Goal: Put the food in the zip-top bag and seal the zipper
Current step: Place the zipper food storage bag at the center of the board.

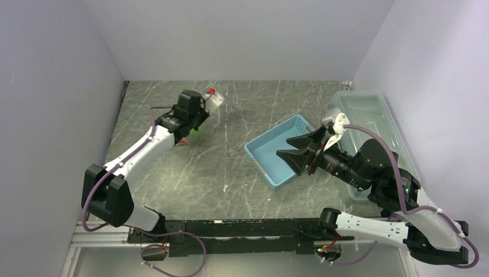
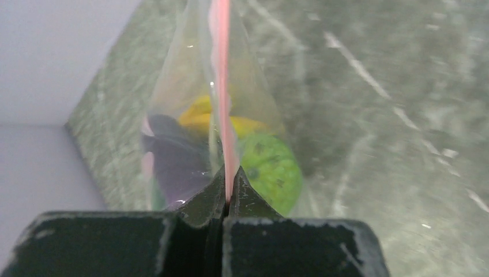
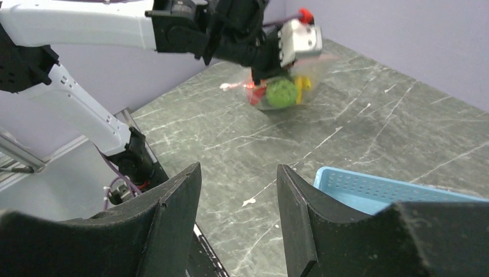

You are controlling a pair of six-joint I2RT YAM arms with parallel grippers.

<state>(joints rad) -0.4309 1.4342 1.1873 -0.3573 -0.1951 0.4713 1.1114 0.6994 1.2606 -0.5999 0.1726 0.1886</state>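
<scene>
My left gripper [image 2: 228, 187] is shut on the pale-pink zipper [image 2: 221, 86] of the clear zip-top bag [image 2: 173, 109], at the far left of the table [image 1: 193, 131]. Inside the bag I see a green round vegetable [image 2: 271, 170], the yellow banana bunch [image 2: 202, 112] and the dark purple eggplant [image 2: 173, 161]. The right wrist view shows the bag [image 3: 279, 92] hanging under the left gripper, its bottom clear above the table, with something red at its left end. My right gripper [image 3: 239, 173] is open and empty, high over the blue basket [image 1: 285, 147].
The light-blue basket [image 1: 277, 138] lies in the middle right of the table, with no food showing in it. A large clear lidded box [image 1: 369, 112] stands along the right wall. The table is dark green marbled stone between grey walls.
</scene>
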